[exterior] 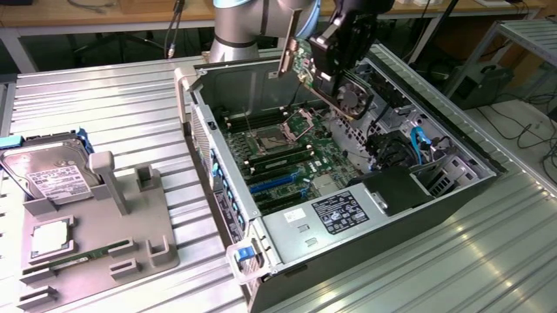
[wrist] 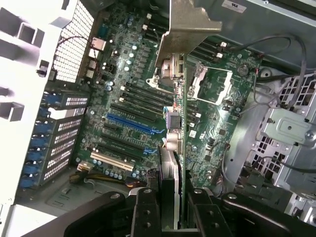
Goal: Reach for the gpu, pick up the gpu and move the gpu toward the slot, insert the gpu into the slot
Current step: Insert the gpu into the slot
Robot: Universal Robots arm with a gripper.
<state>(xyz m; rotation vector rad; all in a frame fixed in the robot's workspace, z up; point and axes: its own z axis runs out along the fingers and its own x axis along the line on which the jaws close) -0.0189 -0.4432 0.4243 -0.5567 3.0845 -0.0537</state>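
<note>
Hand first: from the exterior view I see it closed on the gpu, holding the card tilted in the air over the far end of the open computer case, clear of the motherboard. The card's silver bracket points toward the exterior view's left. Inside the case lie the motherboard with its long blue slot and a grey box with a black label. Beside the case, on the ribbed counter, a grey tray carries a hard drive, a square chip and a memory stick. The arm is cut off by the upper edge, and I cannot make out the fingertips where they meet the card.

From the wrist view, the hand has its black fingers pressed on either side of the gpu, which I see edge-on, so its fan face is hidden. The bracket blocks part of the board behind it. The blue slot lies bare on the motherboard, apart from the card's edge. The case wall is washed out white.
</note>
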